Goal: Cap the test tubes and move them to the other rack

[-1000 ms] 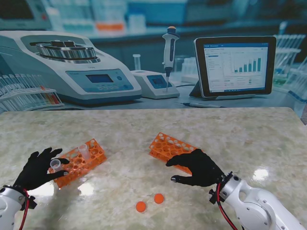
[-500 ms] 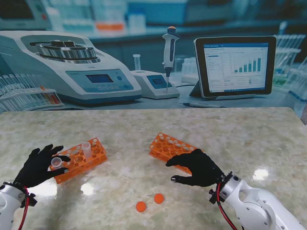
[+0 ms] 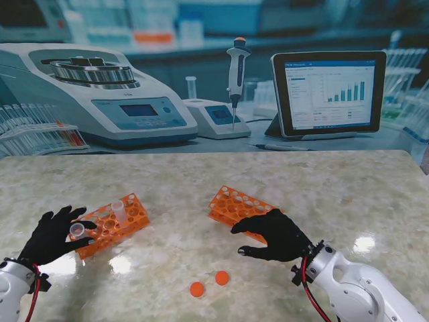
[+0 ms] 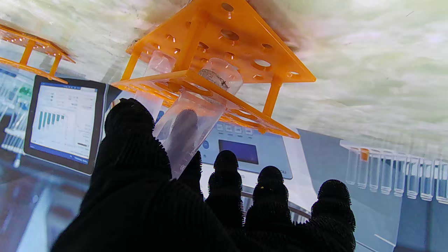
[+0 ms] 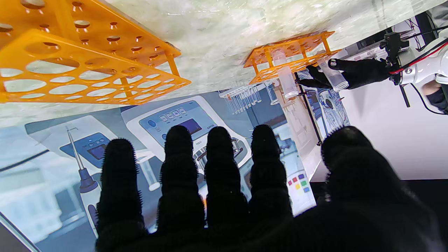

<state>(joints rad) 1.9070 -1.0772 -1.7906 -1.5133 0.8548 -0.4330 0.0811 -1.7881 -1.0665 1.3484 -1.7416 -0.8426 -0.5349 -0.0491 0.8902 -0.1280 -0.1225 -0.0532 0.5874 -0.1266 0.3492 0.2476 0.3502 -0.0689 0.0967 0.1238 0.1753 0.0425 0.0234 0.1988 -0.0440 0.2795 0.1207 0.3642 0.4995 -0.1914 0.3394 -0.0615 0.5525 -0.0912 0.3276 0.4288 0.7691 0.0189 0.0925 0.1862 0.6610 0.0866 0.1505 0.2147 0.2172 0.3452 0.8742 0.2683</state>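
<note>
The desk (image 3: 348, 188) fills the lower half of the stand view. Two orange racks are placed on it: the left rack (image 3: 117, 225) at lower left of the frame and the right rack (image 3: 234, 204) near the centre.

The left hand (image 3: 50, 236) is located at the lower left edge, beside the near end of the left rack. An uncapped clear test tube (image 3: 78, 231) is gripped between thumb and fingers (image 4: 225, 164); in the left wrist view the tube (image 4: 190, 131) is seen tilted, its lower end at a hole of the left rack (image 4: 224, 45). A second uncapped tube (image 3: 119, 209) is seated upright in the same rack.

The right hand (image 3: 275, 235) is held with fingers spread and nothing grasped, over the near edge of the right rack.

Two orange caps (image 3: 196, 289) (image 3: 222, 277) are positioned on the desk at lower centre, apart from both hands.
</note>
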